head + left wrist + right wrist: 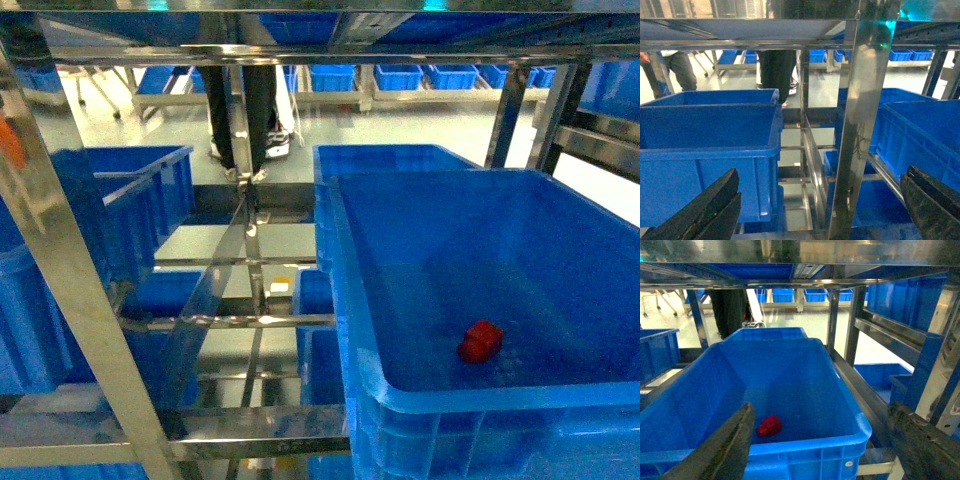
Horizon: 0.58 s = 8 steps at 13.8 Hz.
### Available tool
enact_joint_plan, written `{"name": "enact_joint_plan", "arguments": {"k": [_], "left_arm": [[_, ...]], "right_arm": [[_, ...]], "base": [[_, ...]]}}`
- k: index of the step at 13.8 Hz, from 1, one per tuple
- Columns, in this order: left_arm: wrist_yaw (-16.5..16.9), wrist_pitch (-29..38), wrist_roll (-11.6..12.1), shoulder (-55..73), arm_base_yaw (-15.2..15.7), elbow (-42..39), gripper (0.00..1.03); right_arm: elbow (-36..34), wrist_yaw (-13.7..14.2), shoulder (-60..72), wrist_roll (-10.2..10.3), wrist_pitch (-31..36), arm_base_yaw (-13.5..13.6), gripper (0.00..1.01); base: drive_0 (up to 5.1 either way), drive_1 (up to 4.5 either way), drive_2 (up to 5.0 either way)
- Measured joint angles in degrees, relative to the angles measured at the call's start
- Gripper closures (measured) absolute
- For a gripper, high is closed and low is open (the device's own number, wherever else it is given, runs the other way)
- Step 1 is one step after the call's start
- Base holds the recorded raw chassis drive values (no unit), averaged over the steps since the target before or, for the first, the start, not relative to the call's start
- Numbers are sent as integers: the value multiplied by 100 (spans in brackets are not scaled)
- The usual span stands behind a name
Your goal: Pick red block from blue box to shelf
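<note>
Right wrist view: the right gripper [820, 440], fingers wide and empty, faces the red block [769, 425] inside the blue box [805, 440], ready to reach. The left gripper [820, 210] is also spread, empty.

No readable text, number or brand showed in any view. A small pale sticker [848, 464] sat on the blue box [805, 440], too small to read.

A pale, glossy floor [400, 130] stretches behind the racks. Rows of blue crates [395, 76] line the far side, and what seems a person's dark legs [245, 120] stand there.
</note>
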Motion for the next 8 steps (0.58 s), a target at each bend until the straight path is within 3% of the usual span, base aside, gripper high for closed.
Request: {"name": "enact_joint_plan", "arguments": {"k": [2,8], "left_arm": [[0,-2,-2,0,0,0,5],[0,0,-2,0,0,0,5]], "right_arm": [[0,0,2,0,0,0,3],[0,0,2,2,0,0,3]], "base": [[0,0,0],[0,0,0]]}}
